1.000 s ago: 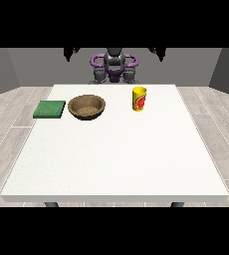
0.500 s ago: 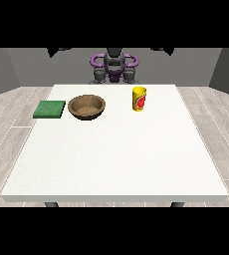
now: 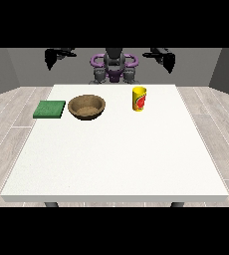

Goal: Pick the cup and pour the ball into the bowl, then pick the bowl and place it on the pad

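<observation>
Front view: yellow cup [image 3: 139,99] upright near table's [image 3: 111,164] far edge; brown bowl [image 3: 87,107] beside it, green pad [image 3: 50,109] at far corner. Both hands [image 3: 51,57] [image 3: 167,58] raised, holding nothing; finger state cannot be told.

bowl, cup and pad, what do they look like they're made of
The bowl looks like wood: mottled brown, matte, with no shine. The cup could be plastic or printed paper: a smooth yellow wall with a red mark on its side; the look leaves it open. The pad seems soft, perhaps foam or cloth: a flat, thin, dull green square.
</observation>
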`<state>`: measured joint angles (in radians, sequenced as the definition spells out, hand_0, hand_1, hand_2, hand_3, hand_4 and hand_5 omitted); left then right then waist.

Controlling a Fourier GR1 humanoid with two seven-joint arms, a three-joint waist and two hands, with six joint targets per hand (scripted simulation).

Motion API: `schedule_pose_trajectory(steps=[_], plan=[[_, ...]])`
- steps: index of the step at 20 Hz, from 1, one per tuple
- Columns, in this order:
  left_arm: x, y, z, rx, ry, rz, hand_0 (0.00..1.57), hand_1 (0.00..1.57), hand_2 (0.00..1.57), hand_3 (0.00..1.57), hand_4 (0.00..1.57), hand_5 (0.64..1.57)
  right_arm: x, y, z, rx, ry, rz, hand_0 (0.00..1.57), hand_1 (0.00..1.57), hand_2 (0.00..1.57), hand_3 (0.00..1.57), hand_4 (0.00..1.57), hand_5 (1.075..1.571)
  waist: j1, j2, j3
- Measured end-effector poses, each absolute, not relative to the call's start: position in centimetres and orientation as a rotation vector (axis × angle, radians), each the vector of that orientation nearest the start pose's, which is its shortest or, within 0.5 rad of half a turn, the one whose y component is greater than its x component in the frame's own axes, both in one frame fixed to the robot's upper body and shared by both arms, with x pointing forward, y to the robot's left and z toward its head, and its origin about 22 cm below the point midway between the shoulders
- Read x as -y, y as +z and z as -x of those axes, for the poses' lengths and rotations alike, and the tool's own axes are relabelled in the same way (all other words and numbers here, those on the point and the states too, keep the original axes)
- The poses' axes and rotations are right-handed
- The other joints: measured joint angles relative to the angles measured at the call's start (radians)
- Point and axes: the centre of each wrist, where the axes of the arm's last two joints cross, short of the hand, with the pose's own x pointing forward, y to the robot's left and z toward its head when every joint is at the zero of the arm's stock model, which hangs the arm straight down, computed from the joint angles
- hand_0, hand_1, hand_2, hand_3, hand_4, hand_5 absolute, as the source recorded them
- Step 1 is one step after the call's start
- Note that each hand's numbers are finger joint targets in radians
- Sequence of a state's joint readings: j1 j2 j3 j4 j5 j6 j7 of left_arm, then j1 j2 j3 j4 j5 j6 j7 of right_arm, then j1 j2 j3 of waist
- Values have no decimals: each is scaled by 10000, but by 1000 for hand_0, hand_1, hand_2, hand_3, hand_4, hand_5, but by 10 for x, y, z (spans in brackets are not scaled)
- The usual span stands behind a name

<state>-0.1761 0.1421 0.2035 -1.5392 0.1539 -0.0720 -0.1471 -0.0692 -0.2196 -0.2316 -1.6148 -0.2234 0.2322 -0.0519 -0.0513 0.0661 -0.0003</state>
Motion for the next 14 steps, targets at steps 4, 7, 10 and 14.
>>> schedule_pose_trajectory(steps=[4,7,10,14], plan=[[-286,20,-286,19088,819,-571,0,0,0,0,0,1518,320,49,-256,18201,624,-396,0,0,0,0,0,1571,-190,533,1],[-276,-2,-291,19150,944,-777,0,0,0,0,0,1517,319,51,-259,18406,797,-488,0,0,0,0,0,1571,-438,737,0],[-262,-15,-302,19321,954,-897,0,0,0,0,0,1528,321,53,-265,18642,934,-460,0,0,0,0,0,1570,-553,1016,0],[-256,-37,-306,19469,906,-996,0,0,0,0,0,1518,329,48,-268,18832,824,-592,0,0,0,0,0,1570,-617,1374,-1]])
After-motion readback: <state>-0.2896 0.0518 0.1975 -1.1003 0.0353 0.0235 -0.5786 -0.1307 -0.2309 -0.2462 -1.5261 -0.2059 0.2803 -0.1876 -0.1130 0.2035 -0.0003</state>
